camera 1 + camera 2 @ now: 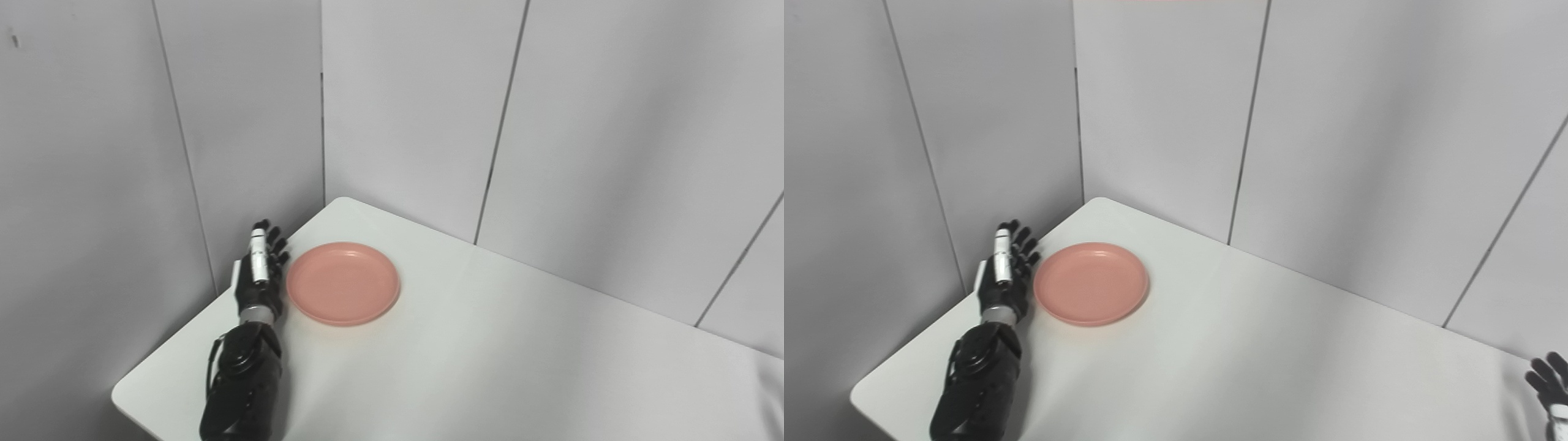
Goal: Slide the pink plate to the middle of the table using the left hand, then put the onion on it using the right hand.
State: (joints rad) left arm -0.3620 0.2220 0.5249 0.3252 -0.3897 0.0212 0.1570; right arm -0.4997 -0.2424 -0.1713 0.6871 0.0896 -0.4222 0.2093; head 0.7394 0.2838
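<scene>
Nearest the camera is the left forearm, entering at the bottom left and lying low over the white counter [490, 343]. Left hand [260, 272]: fingers straight and apart, holding nothing, set edge-on just beside the left rim of the plate [343, 283]; whether it touches the rim cannot be told. Right hand [1549, 383]: only spread fingertips show at the far right edge of the right eye view, holding nothing, well apart from the work. Plate: pink, shallow, empty, resting flat near the far left corner of the counter, well left of the middle. Onion: not in view in either picture. Judgement: the slide is the step in hand and has not carried the plate to the middle. To do it well, the hand should stay upright against the rim at about its mid-height, press toward the right and a little near, and keep the push line through the plate's centre so that it does not spin away or ride up over the fingers; a slow, even push should suit a light plate on a smooth counter. Orientation: the plate is round, open side up, with no long axis and no facing direction, so any contact point on the left rim serves.
</scene>
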